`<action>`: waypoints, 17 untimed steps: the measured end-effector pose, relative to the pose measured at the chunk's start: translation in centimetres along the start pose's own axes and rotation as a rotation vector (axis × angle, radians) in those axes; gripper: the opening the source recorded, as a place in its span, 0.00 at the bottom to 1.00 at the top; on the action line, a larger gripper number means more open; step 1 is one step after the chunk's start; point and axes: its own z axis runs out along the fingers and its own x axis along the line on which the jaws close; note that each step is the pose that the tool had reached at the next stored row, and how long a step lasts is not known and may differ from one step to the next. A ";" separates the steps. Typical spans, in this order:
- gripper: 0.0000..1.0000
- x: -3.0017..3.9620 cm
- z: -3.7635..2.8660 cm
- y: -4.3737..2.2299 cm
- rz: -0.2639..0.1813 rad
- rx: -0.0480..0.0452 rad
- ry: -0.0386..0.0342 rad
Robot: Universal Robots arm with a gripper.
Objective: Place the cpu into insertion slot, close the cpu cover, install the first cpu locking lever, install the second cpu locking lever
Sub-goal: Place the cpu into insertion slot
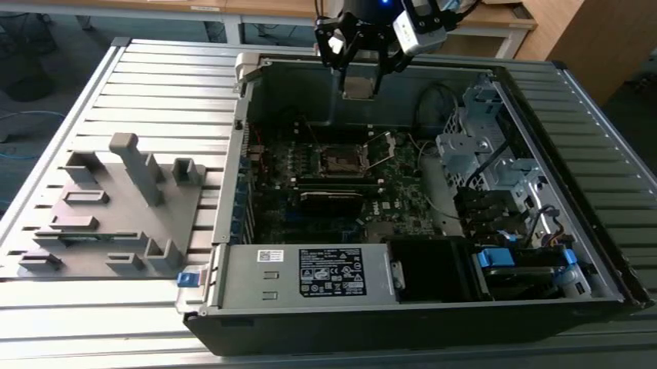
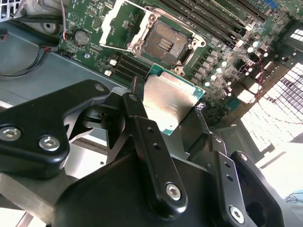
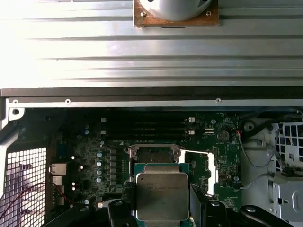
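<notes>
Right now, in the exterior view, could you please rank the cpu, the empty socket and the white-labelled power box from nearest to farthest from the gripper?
1. The cpu: clamped in the gripper, high at the back of the scene.
2. The empty socket: lower down, mid-scene.
3. The power box: at the front, nearest the camera.

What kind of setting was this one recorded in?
Probably a robotics lab or workshop: an open desktop computer case lies on a slatted aluminium table, a grey fixture plate beside it, wooden desks behind, and the gripper holds the cpu.
</notes>
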 end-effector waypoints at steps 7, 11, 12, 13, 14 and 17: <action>0.54 0.00 0.22 -0.02 0.000 -0.0001 0.0000; 0.54 -0.01 0.44 -0.04 0.000 -0.0001 0.0000; 0.54 -0.01 0.48 -0.04 0.000 -0.0001 -0.0001; 0.54 -0.01 0.49 -0.04 0.000 0.0000 0.0000; 0.54 -0.01 0.50 -0.05 0.000 0.0001 0.0001; 0.54 -0.01 0.59 -0.05 0.000 -0.0004 -0.0002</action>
